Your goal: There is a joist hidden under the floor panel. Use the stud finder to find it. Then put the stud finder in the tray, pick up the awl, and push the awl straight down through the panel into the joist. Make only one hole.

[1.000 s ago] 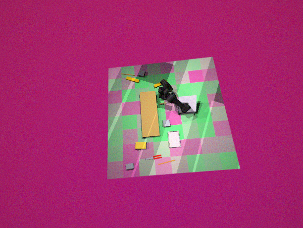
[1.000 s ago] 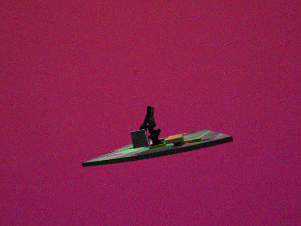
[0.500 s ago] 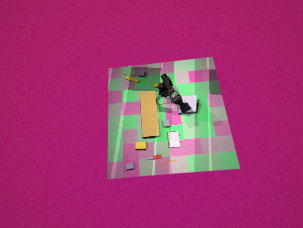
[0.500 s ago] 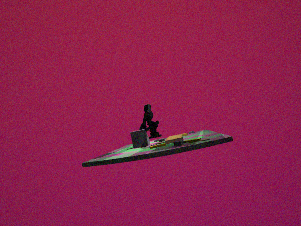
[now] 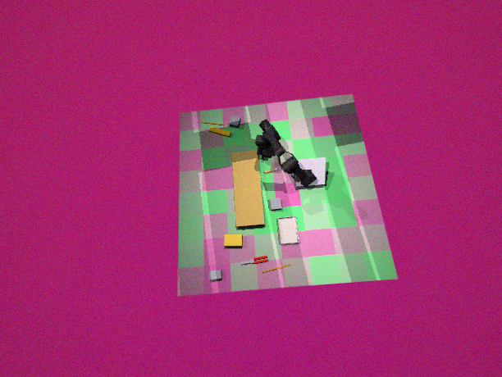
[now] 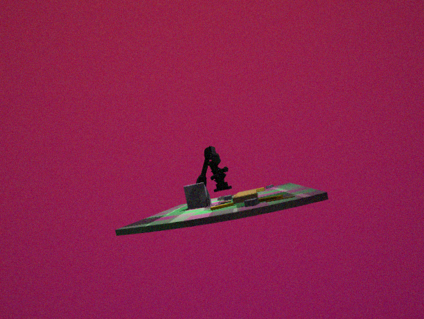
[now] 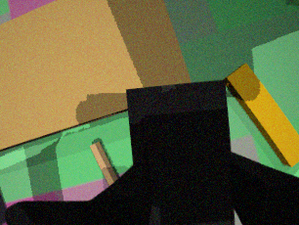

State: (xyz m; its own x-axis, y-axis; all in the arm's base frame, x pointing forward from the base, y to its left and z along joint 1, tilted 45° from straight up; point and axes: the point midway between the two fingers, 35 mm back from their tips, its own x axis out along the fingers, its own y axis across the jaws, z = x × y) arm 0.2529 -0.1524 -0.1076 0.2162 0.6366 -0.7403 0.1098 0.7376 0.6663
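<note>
The wrist view alone shows the grip: the jaws are clamped on the stud finder (image 7: 178,142), a dark, flat-faced rectangular block that fills the lower middle of that picture, with the dark fingers flanking it low on either side. Below it lie a corner of the tan floor panel (image 7: 64,73), the short tan-handled awl (image 7: 104,161) on a green patch of the desk, and a yellow bar (image 7: 266,114) to the right. The exterior view adds height: the arm (image 6: 209,161) bends over and its tip hangs above the desk (image 6: 222,216), apart from the surface, beside a grey box (image 6: 197,195). The top view gives the layout: the long panel (image 5: 248,188) lies just left of the arm, the awl (image 5: 271,170) sits between them, and the white tray (image 5: 288,230) lies nearer the front, well apart from the stud finder.
</note>
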